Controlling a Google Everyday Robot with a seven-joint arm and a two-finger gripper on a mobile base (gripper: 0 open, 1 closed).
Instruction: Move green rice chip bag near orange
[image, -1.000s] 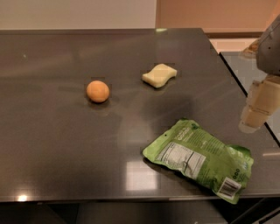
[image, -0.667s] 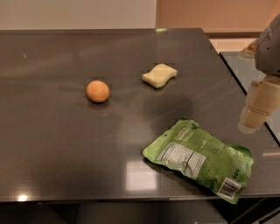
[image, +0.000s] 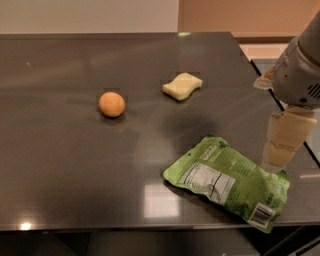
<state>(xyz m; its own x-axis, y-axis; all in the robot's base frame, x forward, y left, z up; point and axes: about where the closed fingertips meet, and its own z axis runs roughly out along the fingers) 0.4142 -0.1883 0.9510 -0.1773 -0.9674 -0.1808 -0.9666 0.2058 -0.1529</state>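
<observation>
The green rice chip bag (image: 227, 181) lies flat near the table's front right edge, with its white nutrition label and barcode facing up. The orange (image: 111, 104) sits left of centre, well apart from the bag. My gripper (image: 281, 152) hangs at the right edge of the view, pointing down, its tip still well above the bag's far right end. It holds nothing that I can see.
A pale yellow sponge (image: 182, 85) lies behind the bag, to the right of the orange. The dark table (image: 70, 165) ends close in front of the bag and just to the right of it. A second surface (image: 312, 145) shows beyond the right edge.
My gripper has come down and slightly left, toward the bag's right end. The bag, orange and sponge have not moved.
</observation>
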